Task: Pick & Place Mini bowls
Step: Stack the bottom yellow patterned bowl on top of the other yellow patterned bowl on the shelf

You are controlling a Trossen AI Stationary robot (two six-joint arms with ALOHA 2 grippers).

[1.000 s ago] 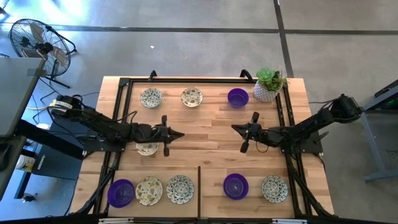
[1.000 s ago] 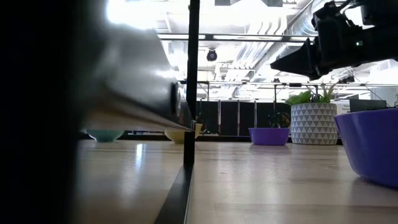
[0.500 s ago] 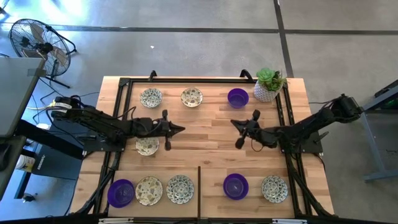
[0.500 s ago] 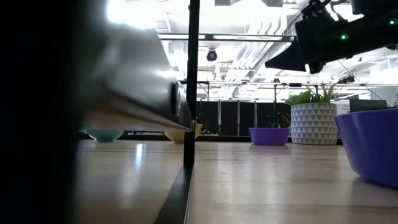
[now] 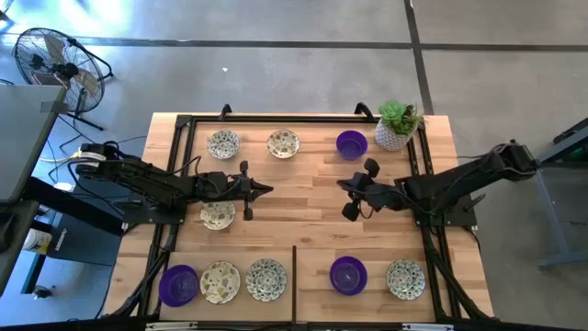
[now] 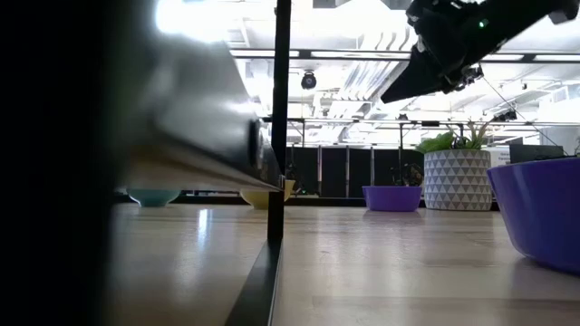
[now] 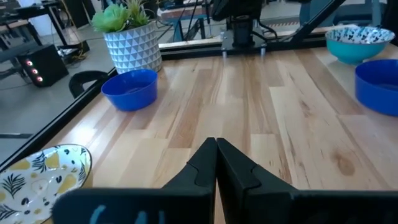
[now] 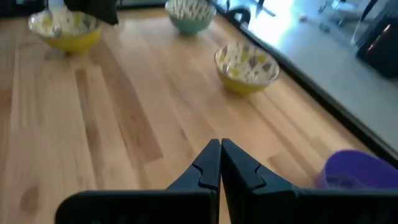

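1. Here, my left gripper [image 5: 265, 191] and right gripper [image 5: 344, 184], both pinched closed and empty, face each other above the table [image 5: 312, 198] centre.
2. Mini bowls [image 5: 223, 144] line the table's far edge left of the potted plant [image 5: 397, 124]; others line its near edge.
3. No readable writing or labels.

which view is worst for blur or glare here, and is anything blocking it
Low view: a dark blurred mass fills the left side, a near bowl smears out of focus, and ceiling lights glare. Right wrist view: window light washes out the table edge. High view: evenly lit, sharp.
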